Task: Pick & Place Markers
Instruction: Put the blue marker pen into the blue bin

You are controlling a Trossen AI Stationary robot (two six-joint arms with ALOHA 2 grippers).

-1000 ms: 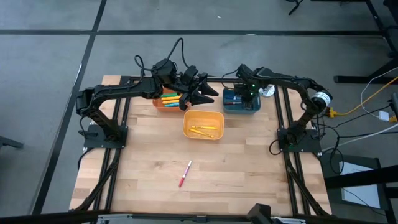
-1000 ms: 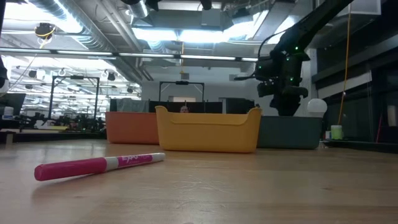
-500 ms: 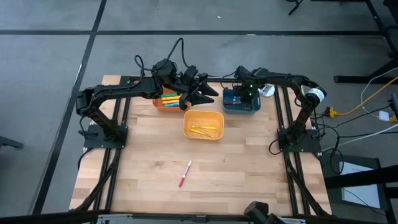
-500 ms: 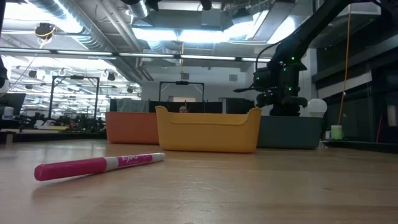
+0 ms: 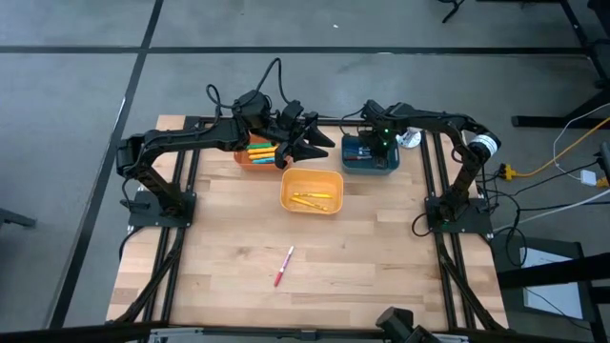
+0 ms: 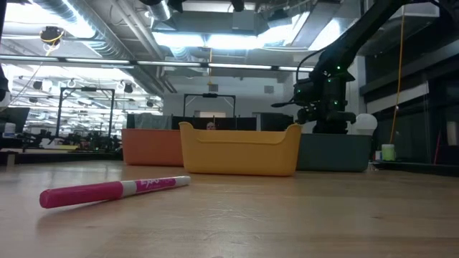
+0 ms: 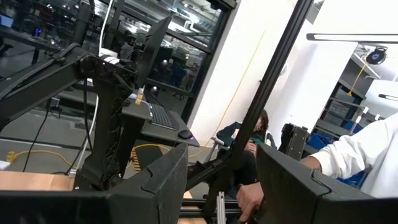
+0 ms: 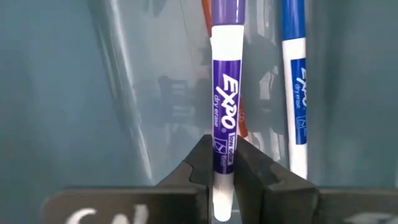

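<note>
Two dark jointed arms (image 5: 191,141) trailing black cables (image 5: 274,71).

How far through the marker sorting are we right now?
Done: several markers lie in the orange bin, yellow ones in the yellow bin, a blue marker in the teal bin. In hand: the right hand grips a purple marker over the teal bin. Left: one pink marker lies loose on the table. The left hand waits open above the orange bin.

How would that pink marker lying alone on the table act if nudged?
The pink marker looks round and slim, so it would probably roll. It seems stiff and likely light. Its smooth barrel on the bare wooden table may slip easily.
</note>
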